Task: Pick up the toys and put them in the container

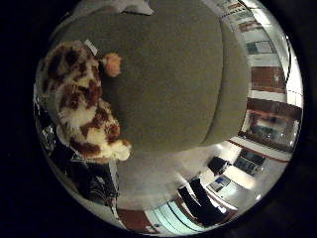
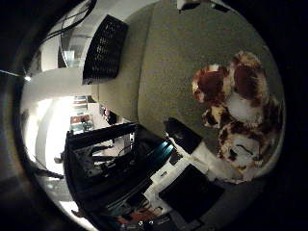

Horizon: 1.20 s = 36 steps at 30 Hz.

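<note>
Spotted plush toy (image 2: pixel 238 110) lies on the grey cushion (image 1: pixel 168 84), near its edge. My hand (image 2: pixel 192 168) hangs beside it; one finger reaches toward the toy, grip on nothing that I can see, though the curl is unclear. Black container (image 2: pixel 103 48) sits off the cushion's far edge. Risk: soft plush slipping from a shallow grasp.

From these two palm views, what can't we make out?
- Hand: thumb side view shows only some white and black parts; finger pose not readable.
- Plush toy: whether it is held or only lies on the grey surface; its contact with the hand is hidden by the hand's parts.
- Black container: seen from outside at the surface's edge; inside is hidden by its wall.
- Other toys: none visible.
</note>
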{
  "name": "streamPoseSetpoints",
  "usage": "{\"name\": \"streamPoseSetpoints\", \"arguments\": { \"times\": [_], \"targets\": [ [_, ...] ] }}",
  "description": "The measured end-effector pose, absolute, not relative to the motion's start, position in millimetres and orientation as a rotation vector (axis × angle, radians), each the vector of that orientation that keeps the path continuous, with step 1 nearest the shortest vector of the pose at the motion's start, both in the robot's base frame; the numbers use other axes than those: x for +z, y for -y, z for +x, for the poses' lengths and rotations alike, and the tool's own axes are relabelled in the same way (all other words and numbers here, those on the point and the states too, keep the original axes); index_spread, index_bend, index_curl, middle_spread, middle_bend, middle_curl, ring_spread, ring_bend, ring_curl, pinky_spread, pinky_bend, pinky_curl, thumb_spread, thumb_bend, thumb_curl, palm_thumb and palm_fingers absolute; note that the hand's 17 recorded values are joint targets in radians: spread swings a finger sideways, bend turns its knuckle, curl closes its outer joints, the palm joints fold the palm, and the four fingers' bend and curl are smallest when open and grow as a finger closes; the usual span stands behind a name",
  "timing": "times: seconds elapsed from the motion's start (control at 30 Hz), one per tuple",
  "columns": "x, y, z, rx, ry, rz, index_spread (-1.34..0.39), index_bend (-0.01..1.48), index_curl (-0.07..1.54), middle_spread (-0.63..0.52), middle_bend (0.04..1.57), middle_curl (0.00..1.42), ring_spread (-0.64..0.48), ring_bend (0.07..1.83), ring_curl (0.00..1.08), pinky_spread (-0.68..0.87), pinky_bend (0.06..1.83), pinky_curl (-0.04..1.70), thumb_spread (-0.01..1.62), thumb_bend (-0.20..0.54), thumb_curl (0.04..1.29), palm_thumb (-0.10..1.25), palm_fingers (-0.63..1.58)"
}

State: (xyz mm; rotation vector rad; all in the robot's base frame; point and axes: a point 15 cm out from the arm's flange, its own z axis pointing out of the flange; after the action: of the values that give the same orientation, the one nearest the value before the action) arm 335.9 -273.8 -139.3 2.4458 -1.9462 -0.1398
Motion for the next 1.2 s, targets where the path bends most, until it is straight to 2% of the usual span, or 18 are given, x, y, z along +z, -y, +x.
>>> {"name": "streamPoseSetpoints", "arguments": {
  "times": [0.37,0.43,0.5,0.57,0.7,0.73,0.83,0.9,1.0,1.2],
  "targets": [
    [-154.1,271.9,328.1,-0.146,1.957,2.439,-0.33,0.18,0.33,0.04,0.23,0.33,0.22,0.32,0.22,0.55,0.71,-0.01,1.06,-0.025,0.35,0.6,0.36],
    [-155.9,271.9,326.6,-0.152,1.96,2.437,-0.32,0.17,0.33,0.01,0.27,0.35,0.2,0.36,0.23,0.54,0.71,-0.01,1.06,-0.022,0.35,0.61,0.45],
    [-157.1,272.5,325.0,-0.153,1.962,2.435,-0.32,0.18,0.33,-0.04,0.31,0.36,0.1,0.43,0.24,0.5,0.71,-0.01,1.06,-0.022,0.35,0.62,0.56],
    [-158.3,275.4,325.6,-0.134,1.966,2.434,-0.33,0.18,0.33,-0.09,0.36,0.39,-0.01,0.53,0.26,0.43,0.73,-0.02,1.05,-0.024,0.35,0.62,0.69],
    [-163.4,275.9,325.2,-0.117,1.965,2.437,-0.38,0.21,0.39,-0.21,0.5,0.48,-0.21,0.71,0.34,0.02,0.92,0.0,1.05,-0.017,0.35,0.67,0.99],
    [-163.5,277.0,324.8,-0.114,1.967,2.436,-0.4,0.23,0.42,-0.23,0.54,0.51,-0.24,0.77,0.37,-0.1,1.0,0.03,1.05,-0.015,0.35,0.69,1.11],
    [-163.8,277.4,323.5,-0.115,1.97,2.433,-0.45,0.33,0.52,-0.28,0.65,0.59,-0.29,0.88,0.44,-0.31,1.15,0.1,1.05,-0.014,0.36,0.73,1.17],
    [-163.2,277.3,324.4,-0.113,1.967,2.436,-0.47,0.42,0.59,-0.28,0.73,0.64,-0.3,0.94,0.47,-0.35,1.22,0.15,1.04,-0.015,0.36,0.75,1.2],
    [-163.5,277.0,324.2,-0.114,1.962,2.44,-0.47,0.55,0.69,-0.28,0.86,0.71,-0.29,1.04,0.53,-0.35,1.3,0.22,1.03,-0.014,0.37,0.8,1.22],
    [-163.7,277.2,324.1,-0.113,1.943,2.452,-0.41,0.79,0.85,-0.23,1.06,0.78,-0.25,1.22,0.59,-0.26,1.42,0.36,1.02,-0.011,0.4,0.89,1.24]
  ]
}}
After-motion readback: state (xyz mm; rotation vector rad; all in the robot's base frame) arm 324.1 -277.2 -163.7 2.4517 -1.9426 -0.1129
